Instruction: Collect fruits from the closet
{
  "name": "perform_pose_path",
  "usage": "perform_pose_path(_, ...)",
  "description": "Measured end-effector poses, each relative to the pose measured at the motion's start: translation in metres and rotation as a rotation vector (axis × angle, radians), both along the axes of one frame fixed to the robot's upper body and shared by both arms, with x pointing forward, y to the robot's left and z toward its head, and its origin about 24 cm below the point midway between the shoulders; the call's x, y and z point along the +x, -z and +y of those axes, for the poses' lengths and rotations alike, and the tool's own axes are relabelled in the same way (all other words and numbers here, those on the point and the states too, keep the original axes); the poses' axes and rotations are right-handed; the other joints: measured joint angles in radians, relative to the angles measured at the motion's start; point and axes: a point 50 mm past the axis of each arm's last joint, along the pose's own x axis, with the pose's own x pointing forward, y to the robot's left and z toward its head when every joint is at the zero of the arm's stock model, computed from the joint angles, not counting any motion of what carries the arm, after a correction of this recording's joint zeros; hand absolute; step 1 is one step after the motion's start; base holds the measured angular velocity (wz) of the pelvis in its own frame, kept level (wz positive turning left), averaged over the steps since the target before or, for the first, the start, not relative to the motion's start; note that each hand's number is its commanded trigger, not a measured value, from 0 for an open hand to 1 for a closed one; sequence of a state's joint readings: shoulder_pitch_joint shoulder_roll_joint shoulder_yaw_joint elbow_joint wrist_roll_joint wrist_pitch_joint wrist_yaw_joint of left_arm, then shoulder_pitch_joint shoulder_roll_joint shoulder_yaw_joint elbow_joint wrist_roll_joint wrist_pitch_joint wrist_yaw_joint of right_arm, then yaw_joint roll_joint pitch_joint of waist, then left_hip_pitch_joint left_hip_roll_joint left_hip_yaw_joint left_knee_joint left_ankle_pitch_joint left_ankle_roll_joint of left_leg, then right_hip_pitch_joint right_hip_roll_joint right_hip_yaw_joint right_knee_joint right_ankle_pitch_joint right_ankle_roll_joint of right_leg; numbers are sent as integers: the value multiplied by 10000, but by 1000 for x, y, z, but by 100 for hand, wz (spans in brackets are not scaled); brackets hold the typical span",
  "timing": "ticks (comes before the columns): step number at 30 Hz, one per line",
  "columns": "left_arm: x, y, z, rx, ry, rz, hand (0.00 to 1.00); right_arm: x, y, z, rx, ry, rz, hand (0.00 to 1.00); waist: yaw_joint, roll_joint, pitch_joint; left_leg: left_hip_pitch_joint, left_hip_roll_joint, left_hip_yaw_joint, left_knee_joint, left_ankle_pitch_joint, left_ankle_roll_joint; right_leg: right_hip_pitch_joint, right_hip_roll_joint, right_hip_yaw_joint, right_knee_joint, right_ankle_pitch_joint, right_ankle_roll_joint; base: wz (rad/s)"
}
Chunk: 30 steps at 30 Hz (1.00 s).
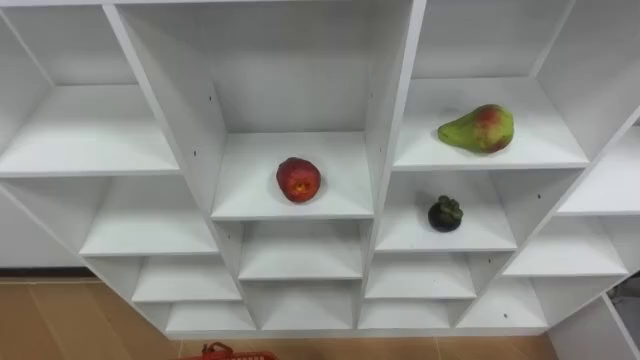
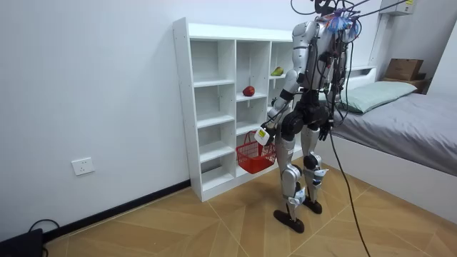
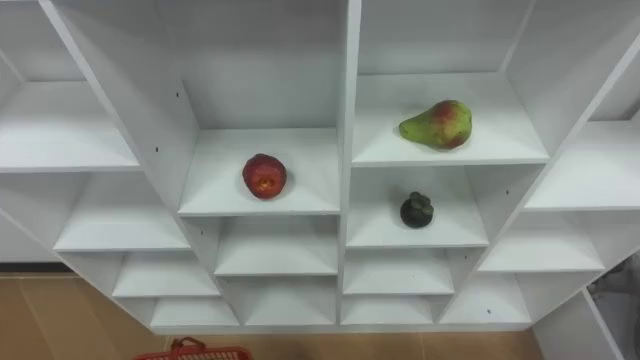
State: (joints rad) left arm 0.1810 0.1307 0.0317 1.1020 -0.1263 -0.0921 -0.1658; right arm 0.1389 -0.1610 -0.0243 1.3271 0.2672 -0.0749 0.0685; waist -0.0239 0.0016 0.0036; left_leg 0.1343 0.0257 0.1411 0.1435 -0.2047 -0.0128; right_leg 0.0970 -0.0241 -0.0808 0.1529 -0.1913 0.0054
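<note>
Fruit first: red apple [image 1: 298, 179] dead ahead, sitting alone on the top shelf of the centre column, untouched. Up at two o'clock from it, the green-and-red pear [image 1: 477, 129] lies on its side in the next column over, well back from the shelf edge. Straight down at six o'clock from the pear, one compartment lower, there's the small dark round fruit [image 1: 445, 213], stalk cap up. All three are in separate compartments, well apart, and nothing of mine is touching any of them.

Around them, the white closet [image 1: 390, 120], with every other cubby I can see bare. At six o'clock, right on the bottom edge of my eye views, the red basket [image 1: 225, 352] just pokes in, handle and rim, too little showing to tell what lies in it.

From the room view, I'm standing upright and square to the closet, close in. My left hand [image 2: 265, 134] hangs low at my side, directly above the basket, which looks to dangle clear of the floor. I'd judge I'm carrying it, though the grip itself I cannot tell at that range.

Progress call: early. Three fruits on the shelves, none collected that I can see. My guess is the apple goes first.
</note>
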Motion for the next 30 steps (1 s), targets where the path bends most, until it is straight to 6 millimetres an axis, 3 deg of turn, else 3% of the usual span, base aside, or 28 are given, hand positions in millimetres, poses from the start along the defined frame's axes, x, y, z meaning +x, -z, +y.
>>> perform_pose_path(25,0,0,3,438,-119,15,100,15,-2,0,-200,-489,-474,0,8,-143,20,-2,-9,224,1,0,0,-119,1,225,-1,9,16,-2)
perform_pose_path(30,4,-1,3,457,-94,-109,100,32,-5,1,-454,-569,-1255,0,0,-153,12,-156,-6,238,3,0,0,-311,7,215,42,22,20,-1)
